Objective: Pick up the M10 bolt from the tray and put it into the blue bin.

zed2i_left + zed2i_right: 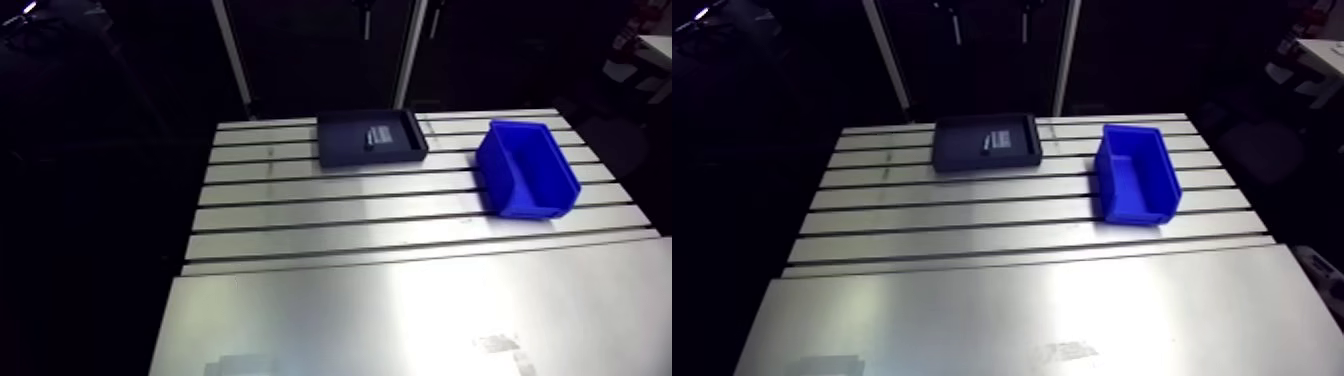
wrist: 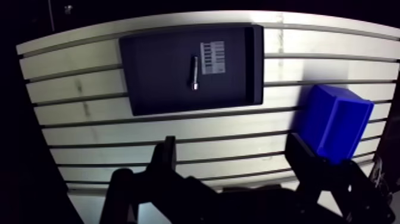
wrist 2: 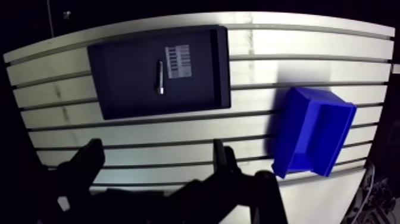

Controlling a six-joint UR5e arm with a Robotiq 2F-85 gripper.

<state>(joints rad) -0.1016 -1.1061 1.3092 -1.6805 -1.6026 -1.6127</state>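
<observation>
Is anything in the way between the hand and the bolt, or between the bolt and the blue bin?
Nothing visible. The bolt lies uncovered in the tray beside a white label, ahead of the open hand. Between tray and blue bin lies only slotted table; the bin is open-topped.

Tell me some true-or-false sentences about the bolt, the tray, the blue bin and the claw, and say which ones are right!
1. The bolt lies in the dark tray, next to a white label. True.
2. The blue bin sits inside the tray. False: it stands on the table beside the tray, apart from it.
3. The claw is open and holds nothing. True.
4. The blue bin is full of bolts. False: nothing shows inside it.
</observation>
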